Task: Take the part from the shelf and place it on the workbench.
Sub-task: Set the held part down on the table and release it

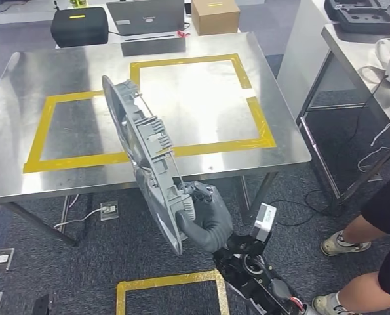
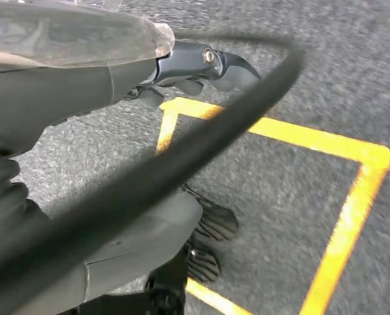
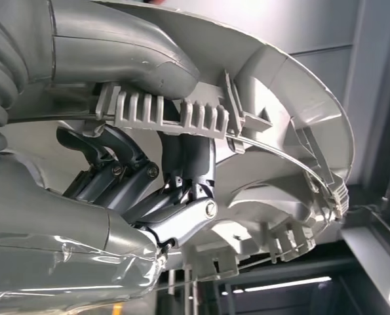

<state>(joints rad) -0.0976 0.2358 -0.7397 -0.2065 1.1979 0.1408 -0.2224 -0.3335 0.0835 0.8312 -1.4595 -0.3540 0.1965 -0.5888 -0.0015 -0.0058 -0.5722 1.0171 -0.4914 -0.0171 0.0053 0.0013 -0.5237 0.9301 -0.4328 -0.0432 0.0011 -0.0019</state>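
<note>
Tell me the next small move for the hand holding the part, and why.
Probably carry the part forward and lower it toward the workbench. The right hand grips its lower end, in front of the bench's near edge, and the part tilts up over the bench rather than resting on it. The taped yellow rectangles look like the likely spot, and nothing lies inside them.

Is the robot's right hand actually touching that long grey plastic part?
Touching. In the right wrist view the right hand has its fingers wrapped onto the ribbed edge of the long grey plastic part.
</note>
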